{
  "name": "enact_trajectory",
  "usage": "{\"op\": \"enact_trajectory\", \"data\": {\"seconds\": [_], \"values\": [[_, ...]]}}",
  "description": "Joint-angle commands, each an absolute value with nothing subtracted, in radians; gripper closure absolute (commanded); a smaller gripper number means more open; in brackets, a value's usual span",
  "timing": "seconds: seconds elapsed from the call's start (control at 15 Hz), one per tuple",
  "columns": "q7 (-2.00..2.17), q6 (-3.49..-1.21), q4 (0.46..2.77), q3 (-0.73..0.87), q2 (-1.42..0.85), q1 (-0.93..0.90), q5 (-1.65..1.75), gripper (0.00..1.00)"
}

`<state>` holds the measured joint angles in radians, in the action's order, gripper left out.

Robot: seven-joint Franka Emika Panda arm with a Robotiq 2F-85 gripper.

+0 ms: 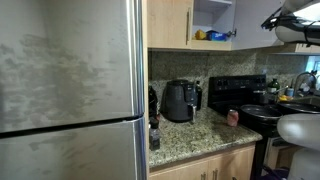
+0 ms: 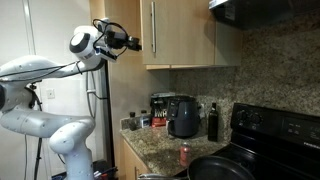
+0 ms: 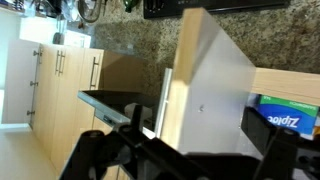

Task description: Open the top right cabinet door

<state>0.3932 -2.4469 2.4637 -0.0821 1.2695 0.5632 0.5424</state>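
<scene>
The top right cabinet door stands swung open. In an exterior view its pale inner face (image 1: 230,14) shows beside the open shelf. In another exterior view its light-wood outer face (image 2: 185,30) shows, with the silver bar handle (image 2: 153,30) along its free edge. In the wrist view the door's pale inner side (image 3: 215,85) and the handle (image 3: 165,100) lie just beyond my fingers. My gripper (image 2: 133,43) hovers close beside the handle edge. Its dark fingers (image 3: 200,128) are spread apart with nothing held between them.
A blue Ziploc box (image 3: 290,120) and other packets (image 1: 212,35) sit on the open shelf. The matching left door (image 1: 170,22) is shut. The steel fridge (image 1: 70,70), a black air fryer (image 2: 183,115), the stove (image 2: 270,130), a red can (image 2: 184,153) and the range hood (image 2: 235,10) are nearby.
</scene>
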Motion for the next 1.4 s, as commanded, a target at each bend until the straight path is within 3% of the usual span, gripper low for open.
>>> {"op": "enact_trajectory", "data": {"seconds": [0.0,0.53,0.93,1.0,1.33], "values": [[0.350,-2.535,2.559,0.017,1.333,0.610,0.592,0.00],[0.345,-2.611,2.712,0.131,1.438,0.676,0.543,0.00],[0.306,-2.724,2.815,0.319,1.486,0.819,0.498,0.00],[0.364,-2.678,2.778,0.361,1.493,0.689,0.526,0.00],[0.502,-2.712,2.785,0.324,1.419,0.453,0.517,0.00]]}}
